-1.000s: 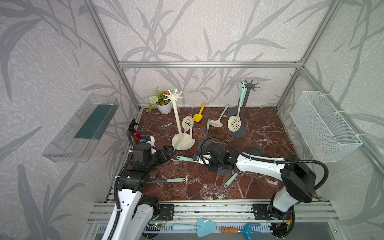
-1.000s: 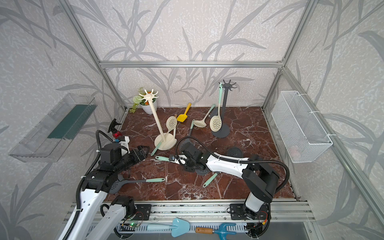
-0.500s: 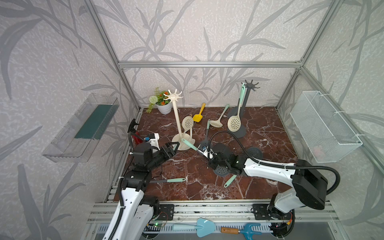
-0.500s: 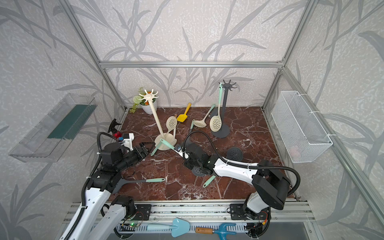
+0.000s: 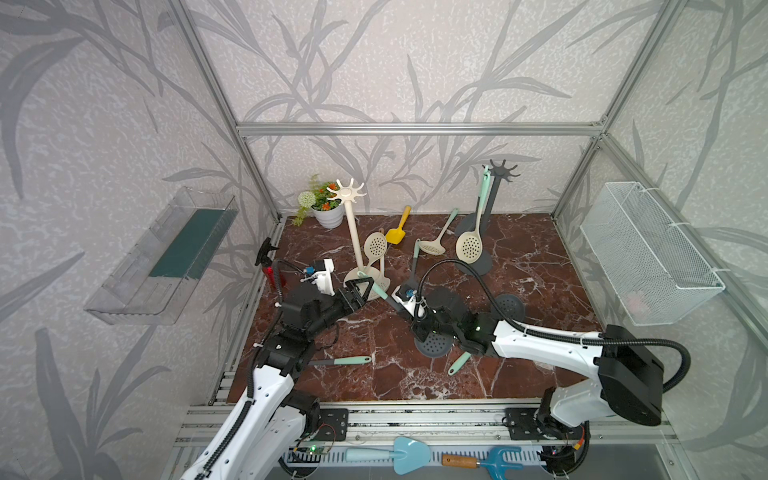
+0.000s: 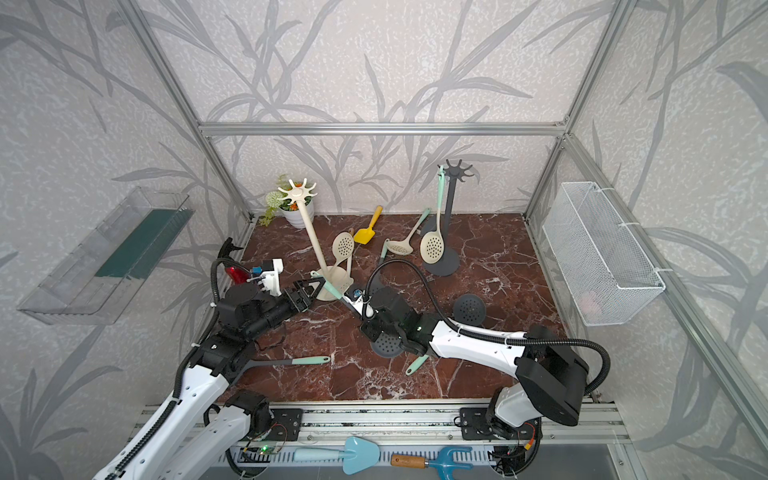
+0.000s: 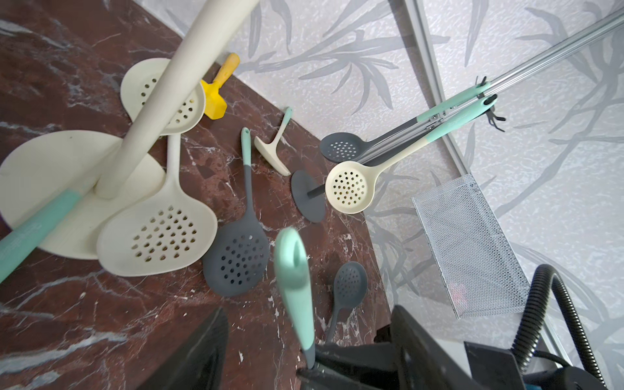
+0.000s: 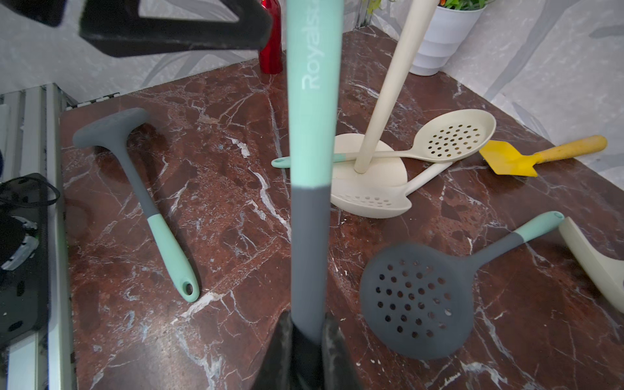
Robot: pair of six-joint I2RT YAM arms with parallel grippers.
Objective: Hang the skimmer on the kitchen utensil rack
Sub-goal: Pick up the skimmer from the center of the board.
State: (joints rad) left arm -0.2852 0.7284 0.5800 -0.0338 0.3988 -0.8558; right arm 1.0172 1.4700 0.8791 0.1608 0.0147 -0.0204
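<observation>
The skimmer (image 5: 434,345) has a round grey perforated head, a grey shaft and a mint handle (image 5: 377,287). My right gripper (image 5: 403,308) is shut on its grey shaft (image 8: 309,256), and the handle slants up and to the left. My left gripper (image 5: 365,291) is open around the mint handle end (image 7: 293,280); its fingers (image 7: 199,351) stand clear of it on both sides. Just behind stands the cream utensil rack (image 5: 352,232) on its round base (image 7: 50,175). A dark grey rack (image 5: 496,195) at the back carries a hanging cream skimmer (image 5: 469,246).
Cream skimmers (image 5: 375,246) lean at the cream rack's base. A flat grey skimmer (image 8: 418,297), a grey turner (image 5: 345,361), another grey skimmer head (image 5: 509,305), a cream ladle (image 5: 432,247) and a yellow scoop (image 5: 397,235) lie around. A red bottle (image 5: 274,274) and plant pot (image 5: 328,214) stand left; a wire basket (image 5: 648,253) hangs right.
The right gripper has lifted the skimmer off the table and swung its handle up toward the left gripper. The left gripper has moved toward the cream rack, round the handle end, and its jaws have narrowed slightly.
</observation>
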